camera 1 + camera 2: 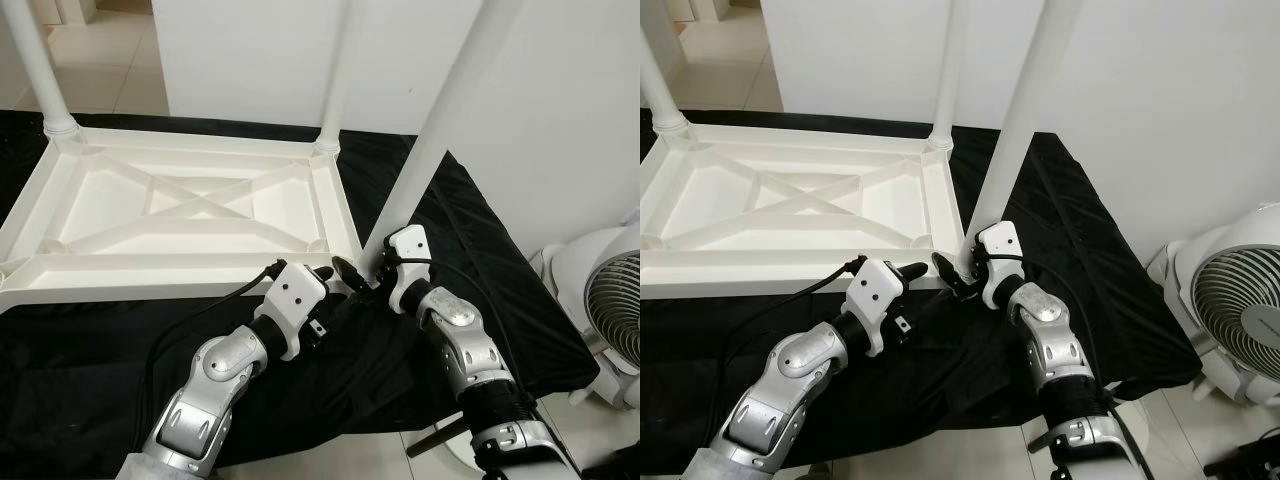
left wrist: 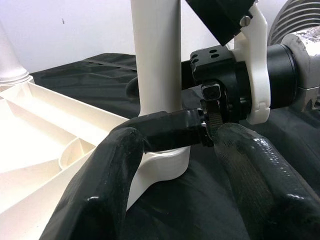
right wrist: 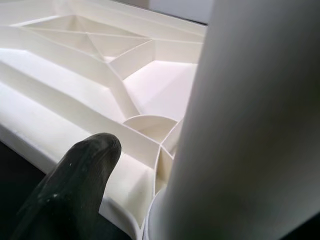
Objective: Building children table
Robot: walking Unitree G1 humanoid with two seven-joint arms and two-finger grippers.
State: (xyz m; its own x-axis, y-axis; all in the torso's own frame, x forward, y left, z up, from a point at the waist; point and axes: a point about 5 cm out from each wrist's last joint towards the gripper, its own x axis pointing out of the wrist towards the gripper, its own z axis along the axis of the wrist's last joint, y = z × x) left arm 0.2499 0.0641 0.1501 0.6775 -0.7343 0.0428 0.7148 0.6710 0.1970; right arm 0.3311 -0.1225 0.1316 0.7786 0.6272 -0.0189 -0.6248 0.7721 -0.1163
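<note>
Now the right gripper (image 1: pixel 362 272) has its jaws open around the table leg (image 1: pixel 440 120); left gripper (image 1: pixel 330 275) jaws gape wide.

The white plastic tabletop (image 1: pixel 180 215) lies upside down on a black cloth (image 1: pixel 470 300), its ribbed underside with crossed braces facing up. Three white legs stand upright in its corners: two far ones (image 1: pixel 335 75) beyond the hands, and the near leg (image 1: pixel 440 130) seated in its corner socket, between the right hand's (image 1: pixel 372 270) fingers.
</note>
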